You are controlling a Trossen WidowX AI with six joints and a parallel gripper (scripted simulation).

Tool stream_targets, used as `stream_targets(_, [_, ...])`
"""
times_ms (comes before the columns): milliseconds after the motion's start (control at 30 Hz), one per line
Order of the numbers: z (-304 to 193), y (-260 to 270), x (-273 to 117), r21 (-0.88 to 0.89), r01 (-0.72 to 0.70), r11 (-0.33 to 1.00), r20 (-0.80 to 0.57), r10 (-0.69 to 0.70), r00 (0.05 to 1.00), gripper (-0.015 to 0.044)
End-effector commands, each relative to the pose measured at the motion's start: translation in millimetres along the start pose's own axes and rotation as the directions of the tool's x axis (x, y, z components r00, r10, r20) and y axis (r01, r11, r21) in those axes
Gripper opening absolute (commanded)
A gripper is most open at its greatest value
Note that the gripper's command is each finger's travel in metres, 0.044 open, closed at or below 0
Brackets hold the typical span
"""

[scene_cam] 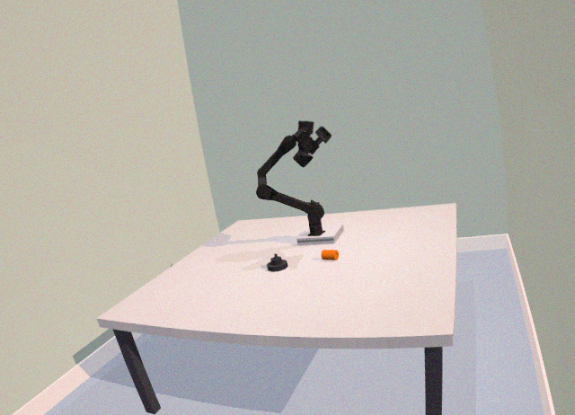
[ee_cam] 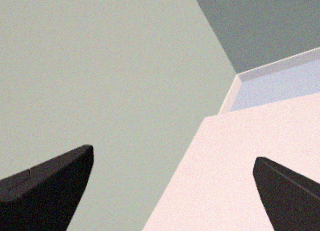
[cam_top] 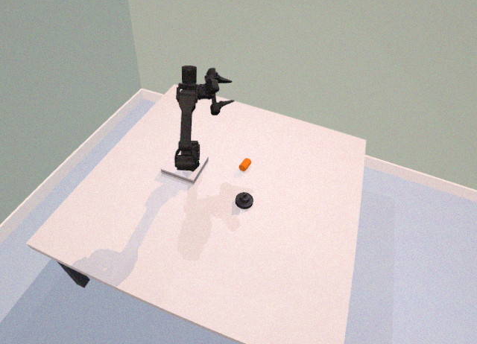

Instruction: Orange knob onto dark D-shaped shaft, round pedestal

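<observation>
The orange knob (cam_top: 244, 164) (scene_cam: 330, 254) is a small cylinder lying on its side on the table. The dark round pedestal (cam_top: 244, 204) (scene_cam: 277, 266) stands on the table, a short way from the knob, with a short dark shaft (cam_top: 244, 195) (scene_cam: 276, 257) pointing up from its middle. The shaft's flat side cannot be made out. My gripper (cam_top: 232, 91) (ee_cam: 174, 159) is open and empty, held high above the table, well away from the knob and pedestal. The wrist view shows neither the knob nor the pedestal.
The arm's base plate (cam_top: 185, 174) (scene_cam: 320, 239) sits on the pale table (cam_top: 300, 225) (scene_cam: 371, 299) (ee_cam: 230, 176) near the knob. Arm shadows fall across the table beside the pedestal. Walls stand behind the table.
</observation>
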State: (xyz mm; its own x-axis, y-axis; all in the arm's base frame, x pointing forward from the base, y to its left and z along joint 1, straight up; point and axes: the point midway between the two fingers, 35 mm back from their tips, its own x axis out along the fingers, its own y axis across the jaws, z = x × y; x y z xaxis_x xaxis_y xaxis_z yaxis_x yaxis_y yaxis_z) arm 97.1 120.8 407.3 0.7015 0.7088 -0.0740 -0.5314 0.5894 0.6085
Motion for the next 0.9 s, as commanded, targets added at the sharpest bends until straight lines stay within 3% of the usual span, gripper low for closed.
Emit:
stream_targets(0, [-1, 0, 0, -0.007, 0.002, 1.000, -0.001, -0.002, 1.000, 0.0426])
stream_targets(100, [-11, 6, 6, -0.117, 0.034, 0.993, -0.012, -0.035, 0.999, 0.0440])
stream_targets(200, [-34, 13, 23, -0.337, 0.099, 0.936, -0.044, -0.120, 0.992, 0.0440])
stream_targets(300, [-61, 11, 48, -0.550, 0.149, 0.822, -0.089, -0.235, 0.968, 0.0440])
stream_targets(433, [-101, -7, 87, -0.810, 0.101, 0.577, -0.187, -0.418, 0.889, 0.0440])
stream_targets(633, [-150, -68, 135, -0.933, -0.170, 0.317, -0.347, -0.669, 0.657, 0.0440])
stream_targets(867, [-190, -153, 160, -0.801, -0.480, 0.359, -0.535, -0.789, 0.303, 0.0440])
